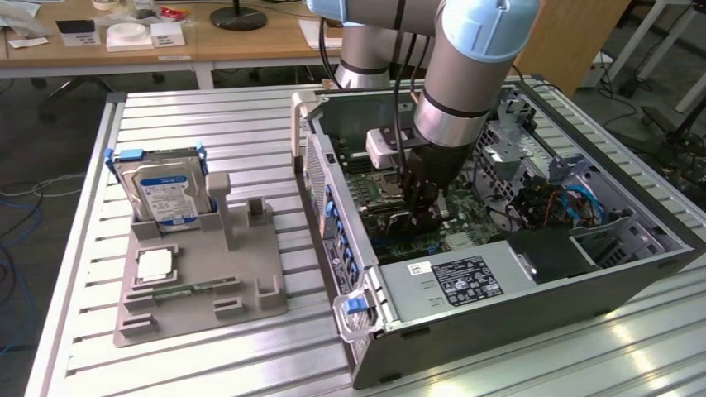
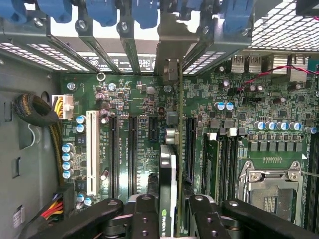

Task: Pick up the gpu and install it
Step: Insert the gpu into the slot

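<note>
Exterior view, going left to right: grey holder tray sat at about 9 o'clock from my claw, with the hard drive standing in it and a thin memory stick lying flat lower down. Open PC case took the centre and right side of the view. My gripper was down inside it, over the motherboard.

Wrist view: the gpu stood on edge between my fingers, which were partly closed and clamped on it, one on each face. Its long axis ran straight away from me toward 12 o'clock, ending at the silver bracket by the case's rear slot openings. The card was directly under my claw, parallel to the black expansion slots just at 9 o'clock of it. I judged it lined up along a slot, but I couldn't tell whether the edge was seated.
</note>
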Controlling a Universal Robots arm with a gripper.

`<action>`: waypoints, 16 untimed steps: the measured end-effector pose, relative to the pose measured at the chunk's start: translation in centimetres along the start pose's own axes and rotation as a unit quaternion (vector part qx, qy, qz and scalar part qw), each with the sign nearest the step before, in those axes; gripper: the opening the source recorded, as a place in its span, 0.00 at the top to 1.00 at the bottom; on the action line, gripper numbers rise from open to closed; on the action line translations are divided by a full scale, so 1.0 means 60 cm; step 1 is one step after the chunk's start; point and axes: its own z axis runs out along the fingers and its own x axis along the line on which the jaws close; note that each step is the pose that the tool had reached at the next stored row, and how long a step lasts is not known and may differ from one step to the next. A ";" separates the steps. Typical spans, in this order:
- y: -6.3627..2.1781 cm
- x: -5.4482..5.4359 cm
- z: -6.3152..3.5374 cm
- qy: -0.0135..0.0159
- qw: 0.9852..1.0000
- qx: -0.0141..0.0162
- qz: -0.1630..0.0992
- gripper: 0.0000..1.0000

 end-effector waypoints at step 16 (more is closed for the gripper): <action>0.000 -0.006 -0.005 0.004 1.000 0.000 0.000 0.65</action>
